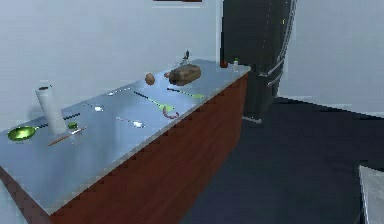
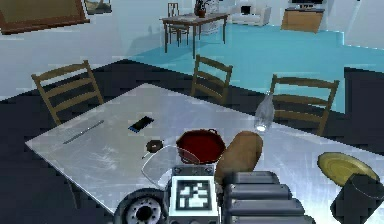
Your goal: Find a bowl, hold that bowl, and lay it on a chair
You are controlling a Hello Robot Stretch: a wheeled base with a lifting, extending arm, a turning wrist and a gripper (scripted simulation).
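Showing at the arm side view's bottom edge, the gripper [image 2: 148, 206] sits right of a white marker [image 2: 195, 195]. Its far end cannot be made out, so whether it holds anything cannot be told. Just beyond the marker, a red bowl [image 2: 200, 146] stands on the grey table [image 2: 110, 155], with a loaf [image 2: 240, 155] beside it. A bottle [image 2: 263, 113] stands farther out. Around the table stand a left chair [image 2: 68, 88], a middle chair [image 2: 212, 78] and a right chair [image 2: 300, 100]. In the forward view, a counter [image 1: 100, 155] carries a paper roll [image 1: 45, 105]; a dark fridge [image 1: 255, 50] stands beyond.
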